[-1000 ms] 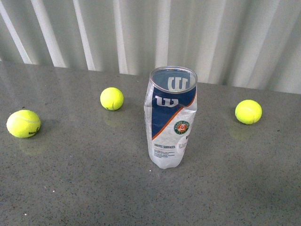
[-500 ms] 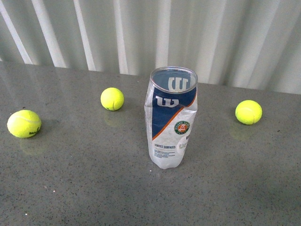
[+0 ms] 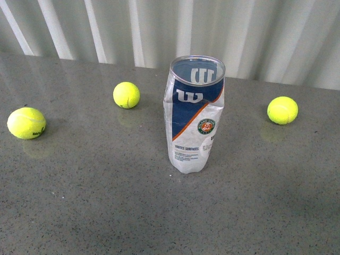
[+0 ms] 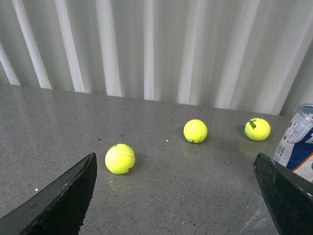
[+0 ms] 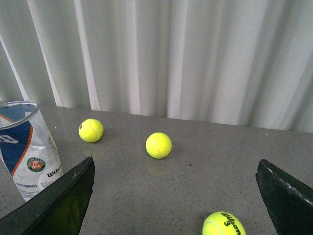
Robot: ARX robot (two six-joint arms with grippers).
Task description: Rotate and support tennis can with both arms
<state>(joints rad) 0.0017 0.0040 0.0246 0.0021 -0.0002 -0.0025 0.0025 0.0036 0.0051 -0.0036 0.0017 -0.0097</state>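
The tennis can [image 3: 194, 114] stands upright and open-topped in the middle of the grey table, its dented clear sides carrying a white and navy Wilson label with an orange stripe and a round emblem. No arm shows in the front view. My left gripper [image 4: 174, 156] is open and empty above the table, with the can [image 4: 298, 142] at the edge of its view, beyond one finger [image 4: 286, 196]. My right gripper [image 5: 176, 160] is open and empty, with the can [image 5: 29, 147] beyond one finger [image 5: 63, 200]. Neither gripper touches the can.
Several yellow-green tennis balls lie on the table [image 3: 106, 202], among them one at far left [image 3: 26, 123], one behind and left of the can [image 3: 126, 95], one at right [image 3: 282, 110]. A pleated white curtain [image 3: 159, 26] closes the back edge.
The whole scene has shifted slightly upward in the front view. The can and the balls keep their places relative to each other.
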